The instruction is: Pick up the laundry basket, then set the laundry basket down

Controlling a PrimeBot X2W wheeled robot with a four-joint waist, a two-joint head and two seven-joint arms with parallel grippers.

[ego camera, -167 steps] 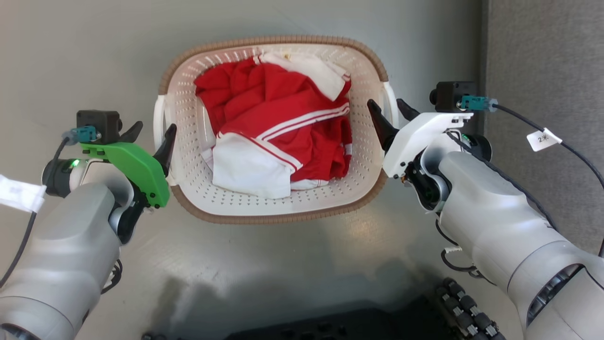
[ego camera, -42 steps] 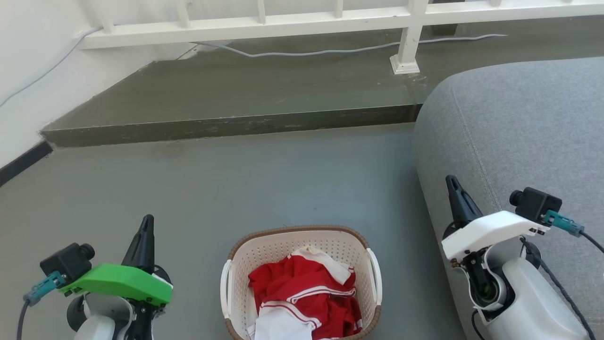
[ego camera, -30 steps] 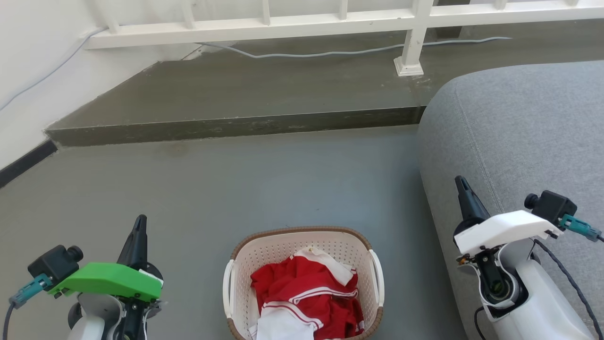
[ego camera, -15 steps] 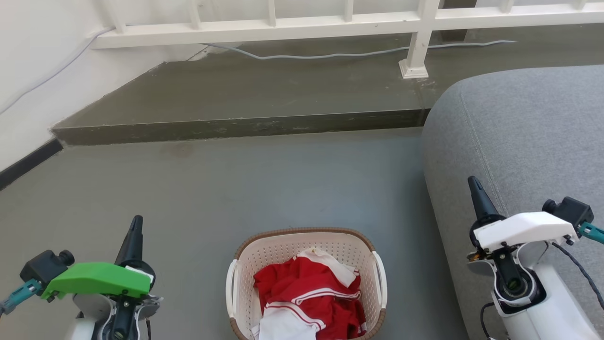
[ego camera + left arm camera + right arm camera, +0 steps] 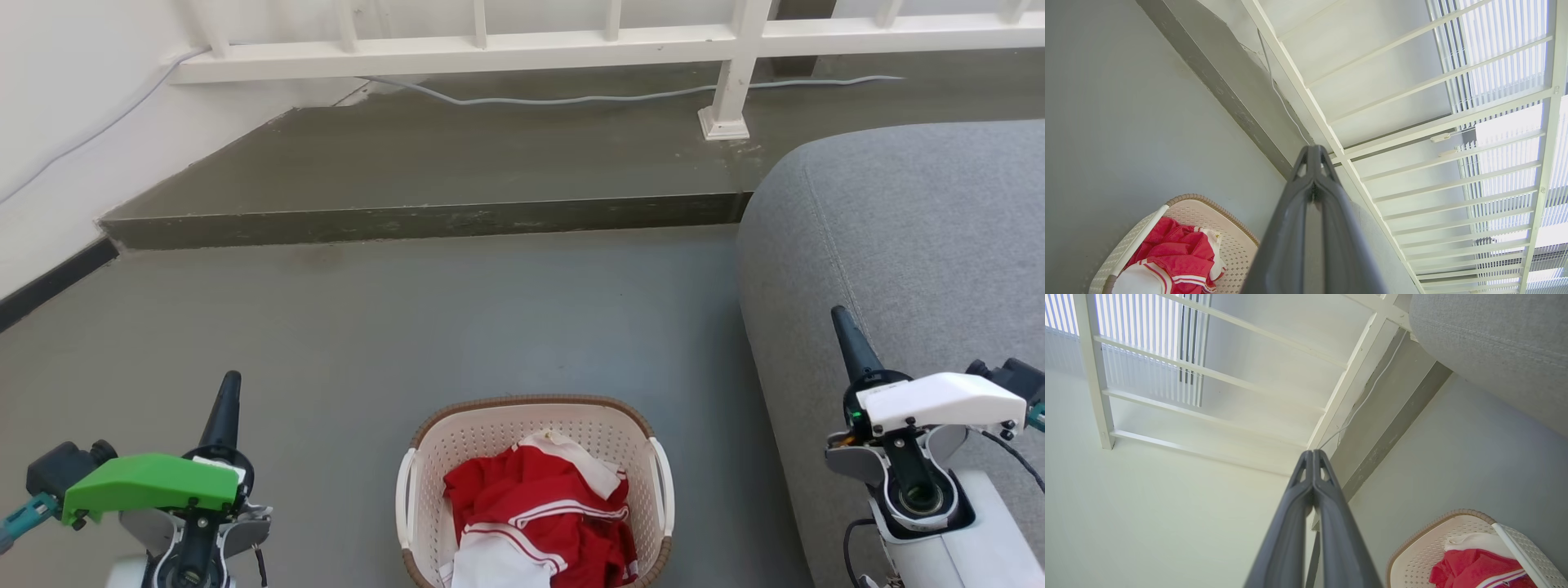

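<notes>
Grey concrete floor [image 5: 490, 327] carries everything. Nearest the robot, the basket [image 5: 490, 433] stands upright on it, between the two grippers and apart from both, with red and white clothes [image 5: 539, 506] heaped inside. The left gripper [image 5: 229, 396] hangs off the basket's left side. The right gripper [image 5: 849, 343] hangs well off its right side, in front of the sofa [image 5: 914, 229]. Both point away from the robot with fingers pressed together tip to tip, holding nothing; the wrist views show the same. The sofa's grey front lies near the basket's right handle [image 5: 665, 498] without touching it. Farther off, a low step [image 5: 424, 220] crosses the floor, a cable [image 5: 571, 98] lies along its top, and a white railing [image 5: 490, 41] closes the far edge.

The basket looks stiff and light: thin perforated plastic with a soft load that adds little weight but may shift. One handle alone would likely tip it. The sound hold seems to be both handles, the left handle [image 5: 404, 506] and the right, one per gripper, with fingers opened first to straddle each smooth, slim bar.
</notes>
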